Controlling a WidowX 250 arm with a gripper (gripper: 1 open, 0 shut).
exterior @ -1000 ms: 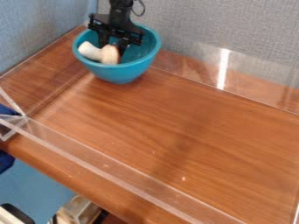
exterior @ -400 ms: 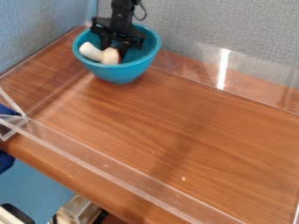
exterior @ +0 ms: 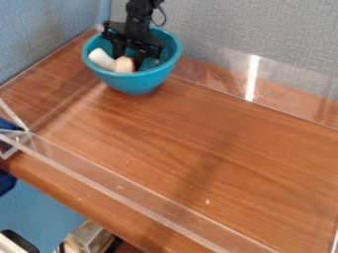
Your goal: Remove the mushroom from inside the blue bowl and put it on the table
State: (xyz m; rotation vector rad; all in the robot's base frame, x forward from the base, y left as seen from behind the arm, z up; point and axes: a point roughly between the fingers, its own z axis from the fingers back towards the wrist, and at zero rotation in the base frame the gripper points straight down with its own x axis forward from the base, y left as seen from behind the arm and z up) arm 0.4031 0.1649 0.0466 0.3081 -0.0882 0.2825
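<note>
A grey-blue textured wall (exterior: 264, 30) stands behind the scene, and below the near edge lie a blue floor (exterior: 30, 212) and a pale, indistinct object (exterior: 87, 237).

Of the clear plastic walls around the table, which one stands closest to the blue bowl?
The left wall, running along the table's left edge. The blue bowl sits in that far-left corner, while the front wall is well away.

Single fixed view, set high off the bench's (exterior: 199, 138) near corner, looking obliquely down and across it toward the grey back wall (exterior: 251, 25). Moderately near; the far-left corner with the blue bowl (exterior: 132, 67) sits at the frame's top.
</note>
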